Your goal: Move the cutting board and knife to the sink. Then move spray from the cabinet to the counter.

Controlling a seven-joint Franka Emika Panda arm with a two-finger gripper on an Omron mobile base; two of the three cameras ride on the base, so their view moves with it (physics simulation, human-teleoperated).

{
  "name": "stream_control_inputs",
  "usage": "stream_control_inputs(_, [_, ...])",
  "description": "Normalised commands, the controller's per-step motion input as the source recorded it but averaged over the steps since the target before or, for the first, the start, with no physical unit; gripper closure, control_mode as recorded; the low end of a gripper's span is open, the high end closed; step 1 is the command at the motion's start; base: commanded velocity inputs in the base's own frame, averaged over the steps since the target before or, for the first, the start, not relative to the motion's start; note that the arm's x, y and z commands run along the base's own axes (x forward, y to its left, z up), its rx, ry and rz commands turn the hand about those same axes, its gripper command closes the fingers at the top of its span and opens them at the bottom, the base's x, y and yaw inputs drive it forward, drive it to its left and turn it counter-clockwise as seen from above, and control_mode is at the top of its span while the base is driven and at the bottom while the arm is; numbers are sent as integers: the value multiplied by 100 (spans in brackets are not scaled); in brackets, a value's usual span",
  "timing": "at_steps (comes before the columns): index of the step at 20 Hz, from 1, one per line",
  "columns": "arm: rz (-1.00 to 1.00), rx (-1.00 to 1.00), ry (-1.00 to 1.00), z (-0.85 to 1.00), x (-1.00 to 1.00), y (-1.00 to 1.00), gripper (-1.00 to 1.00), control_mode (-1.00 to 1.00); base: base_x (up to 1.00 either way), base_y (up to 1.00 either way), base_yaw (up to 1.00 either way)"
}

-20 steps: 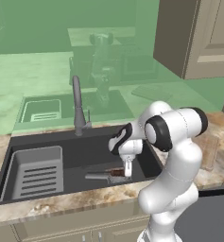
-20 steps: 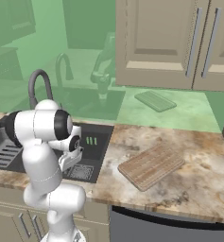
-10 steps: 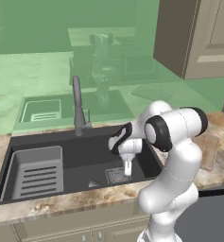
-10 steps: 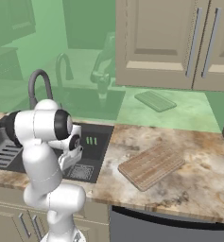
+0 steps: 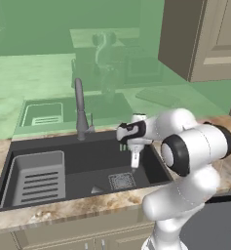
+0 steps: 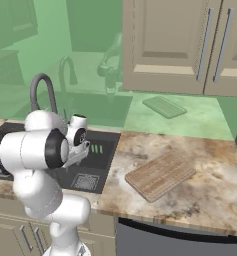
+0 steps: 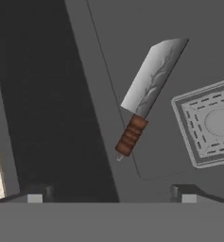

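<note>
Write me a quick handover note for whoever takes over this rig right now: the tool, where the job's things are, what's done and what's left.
Tool: open, holding nothing, hanging over the sink.
Knife: lying flat on the sink floor beside the square drain. Done.
Cutting board: on the counter to the right of the sink, not yet moved.
Cabinet: doors shut; the spray can't be seen.
Left: put the board in the sink, then open the cabinet and set the spray on the counter.
</note>
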Motion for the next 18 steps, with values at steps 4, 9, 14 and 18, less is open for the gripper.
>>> stream_control_inputs(4, [-17,0,-5,81,-11,-28,-100,-100,0,0,0])
stream_control_inputs(9, [-21,0,-1,50,-11,-35,-100,-100,0,0,0])
stream_control_inputs(14, [-27,0,0,13,-13,-33,-100,-100,0,0,0])
stream_control_inputs(18, [-34,0,0,17,-14,-43,-100,-100,0,0,0])
